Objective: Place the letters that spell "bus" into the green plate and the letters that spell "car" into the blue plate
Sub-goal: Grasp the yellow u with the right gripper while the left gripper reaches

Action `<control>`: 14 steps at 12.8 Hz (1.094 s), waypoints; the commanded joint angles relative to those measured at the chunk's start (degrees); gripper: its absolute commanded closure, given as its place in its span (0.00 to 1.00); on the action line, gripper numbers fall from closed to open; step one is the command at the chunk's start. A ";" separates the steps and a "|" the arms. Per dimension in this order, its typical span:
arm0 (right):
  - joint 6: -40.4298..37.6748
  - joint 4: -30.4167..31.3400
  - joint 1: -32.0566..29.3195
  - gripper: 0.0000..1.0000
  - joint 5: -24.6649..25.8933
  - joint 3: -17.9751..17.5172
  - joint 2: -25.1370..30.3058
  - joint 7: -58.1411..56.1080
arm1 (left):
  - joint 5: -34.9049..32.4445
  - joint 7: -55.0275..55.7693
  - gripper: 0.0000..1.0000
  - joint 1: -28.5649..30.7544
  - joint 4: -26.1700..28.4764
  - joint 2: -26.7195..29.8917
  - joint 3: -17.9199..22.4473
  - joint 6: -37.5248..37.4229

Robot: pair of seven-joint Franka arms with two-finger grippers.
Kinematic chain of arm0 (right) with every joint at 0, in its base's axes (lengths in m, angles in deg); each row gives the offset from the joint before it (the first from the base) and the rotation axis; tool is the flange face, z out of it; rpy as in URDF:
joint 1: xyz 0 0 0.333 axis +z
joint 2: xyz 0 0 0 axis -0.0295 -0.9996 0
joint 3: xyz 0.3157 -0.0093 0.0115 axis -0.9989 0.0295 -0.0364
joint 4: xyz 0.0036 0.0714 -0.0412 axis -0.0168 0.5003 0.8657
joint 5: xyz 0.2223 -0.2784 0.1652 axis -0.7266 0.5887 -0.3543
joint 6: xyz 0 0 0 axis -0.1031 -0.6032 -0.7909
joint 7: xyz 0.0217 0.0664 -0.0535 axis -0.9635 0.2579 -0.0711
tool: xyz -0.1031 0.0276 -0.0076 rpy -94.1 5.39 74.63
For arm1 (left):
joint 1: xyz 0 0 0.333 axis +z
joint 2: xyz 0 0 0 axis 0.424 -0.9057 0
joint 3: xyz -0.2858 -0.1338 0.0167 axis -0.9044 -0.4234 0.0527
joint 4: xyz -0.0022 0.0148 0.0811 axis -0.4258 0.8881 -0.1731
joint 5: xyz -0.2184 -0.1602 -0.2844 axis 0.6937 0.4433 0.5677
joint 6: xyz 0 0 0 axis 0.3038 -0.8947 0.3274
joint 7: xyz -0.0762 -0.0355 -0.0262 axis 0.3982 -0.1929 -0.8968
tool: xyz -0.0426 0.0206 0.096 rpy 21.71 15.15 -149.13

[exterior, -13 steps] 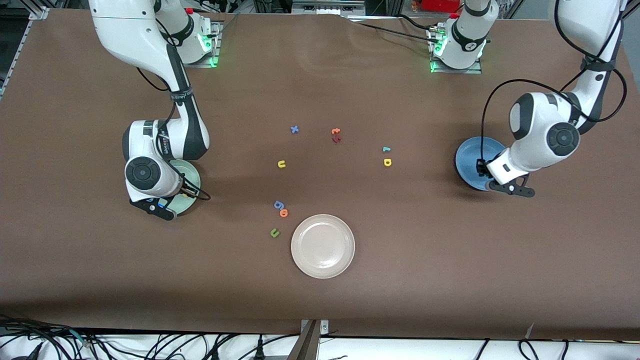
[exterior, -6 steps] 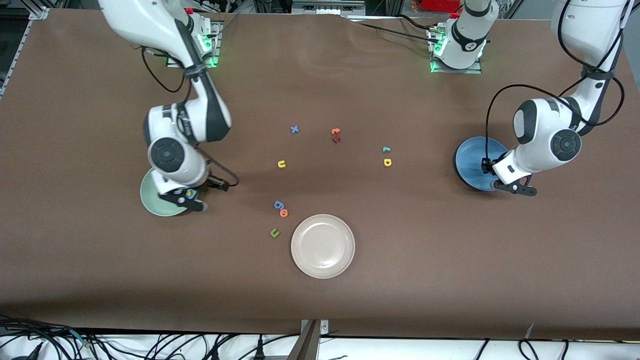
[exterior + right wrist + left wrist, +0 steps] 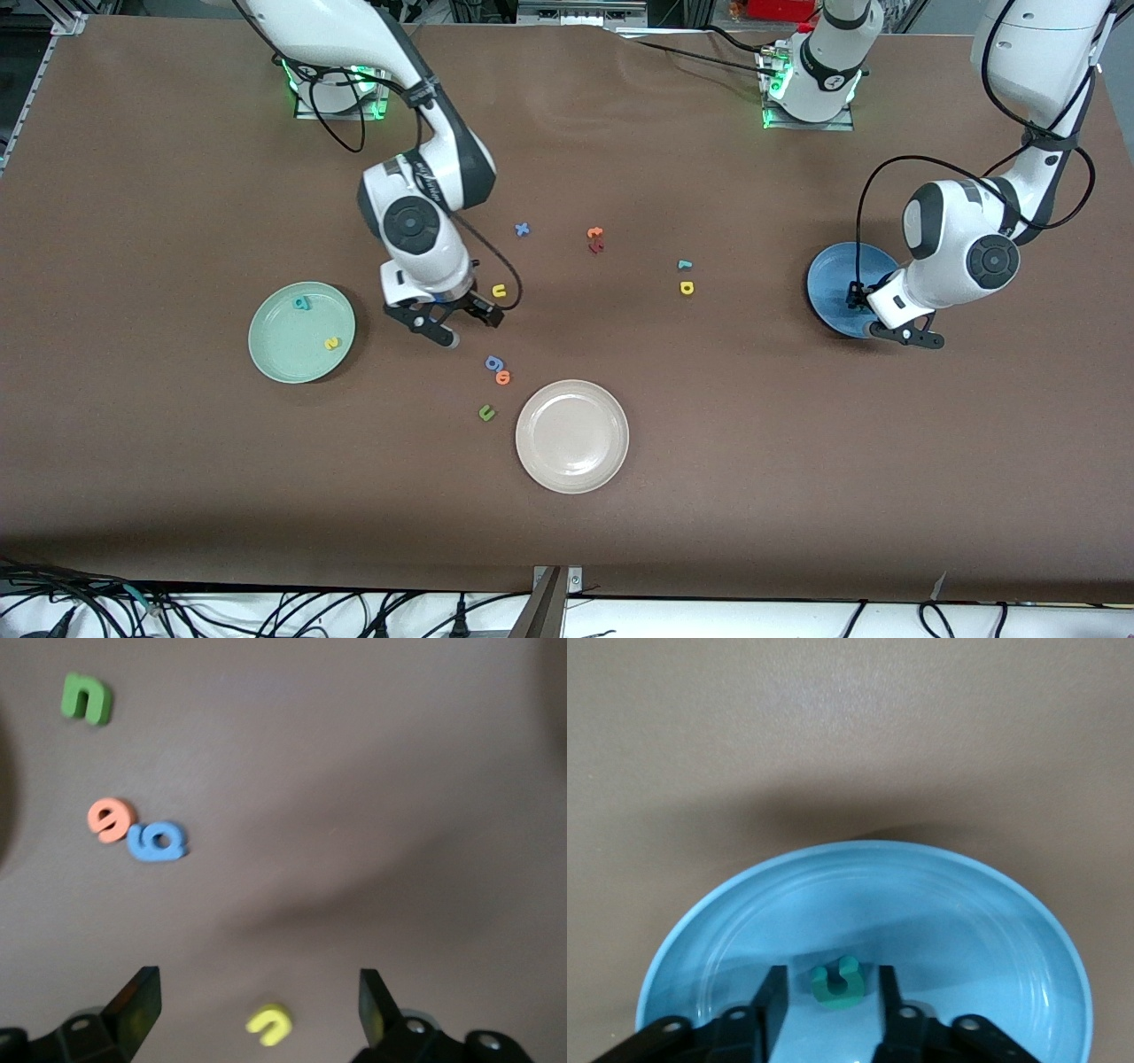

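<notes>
The green plate [image 3: 276, 354] toward the right arm's end holds a teal "b" [image 3: 301, 303] and a yellow "s" [image 3: 331, 343]. My right gripper [image 3: 461, 326] [image 3: 257, 985] hangs open over the table, and the yellow "u" [image 3: 499, 291] [image 3: 269, 1023] lies on the cloth between its fingers, untouched. My left gripper [image 3: 908, 335] [image 3: 831, 976] is open low over the blue plate [image 3: 833, 275] [image 3: 966, 921]. The teal "c" [image 3: 835, 981] lies in that plate between the fingers, with a gap on each side. The teal "r" [image 3: 683, 264] and yellow "a" [image 3: 686, 288] lie mid-table.
A beige-white plate [image 3: 571, 478] sits nearer the front camera. Beside it lie a blue "g" [image 3: 493, 362] [image 3: 158, 841], an orange "e" [image 3: 503, 377] [image 3: 111, 819] and a green "u" [image 3: 485, 412] [image 3: 86, 698]. A blue "x" [image 3: 522, 229], an orange "t" [image 3: 594, 233] and a dark red letter [image 3: 596, 247] lie farther off.
My right gripper opened over the green plate, left the yellow "s" there and swung to the yellow "u" mid-table. My left gripper opened and let the teal "c" go into the blue plate.
</notes>
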 commanded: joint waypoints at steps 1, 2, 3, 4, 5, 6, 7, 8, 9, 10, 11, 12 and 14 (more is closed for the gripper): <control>2.99 -0.21 3.03 0.10 -1.06 0.43 -3.08 4.75 | 1.09 0.89 0.22 -1.38 -0.63 4.62 -0.76 -4.07; 2.99 0.23 3.30 0.22 -1.06 0.43 -3.36 4.93 | 1.09 2.90 0.22 -2.78 -1.07 5.59 -1.12 -6.35; 2.99 0.23 3.48 0.34 -1.06 0.35 -3.71 4.93 | 1.09 6.14 0.22 -3.93 -1.95 6.12 -1.73 -8.02; 2.90 0.32 3.74 0.39 -1.06 0.34 -3.88 4.93 | 1.18 11.05 0.22 -4.55 -1.96 6.30 -3.91 -8.39; 2.82 0.49 4.27 0.40 -1.06 0.34 -3.97 4.93 | 1.18 16.93 0.22 -4.64 -1.96 6.30 -6.98 -8.39; 2.82 0.93 4.45 0.40 -1.06 0.34 -4.15 4.93 | 1.10 22.12 0.22 -4.99 -2.04 6.21 -9.79 -8.39; 2.82 1.02 4.88 0.42 -1.15 0.34 -4.76 5.02 | 1.18 26.78 0.22 -5.95 -2.22 5.86 -11.65 -8.04; 2.90 1.11 5.24 0.42 -1.15 0.34 -5.03 5.02 | 1.18 30.66 0.22 -7.44 -2.92 5.25 -12.88 -7.61; 2.82 1.20 5.24 0.42 -1.15 0.26 -5.03 5.02 | 1.18 33.74 0.22 -8.93 -3.62 4.38 -13.51 -7.25; 2.55 1.20 5.41 0.42 -1.15 0.34 -5.03 5.02 | 1.10 37.17 0.22 -10.60 -3.89 3.67 -13.69 -6.03; 2.46 1.63 5.50 0.42 -1.15 0.26 -4.94 5.02 | 1.09 40.77 0.22 -12.44 -4.06 2.53 -13.69 -4.37; 2.46 2.07 5.50 0.46 -1.15 0.26 -4.85 5.02 | 1.09 43.41 0.22 -13.77 -4.68 1.22 -13.86 -2.78; 2.46 2.25 5.50 0.47 -1.15 0.26 -4.85 5.02 | 1.09 46.68 0.22 -15.18 -4.77 -0.72 -14.04 0.38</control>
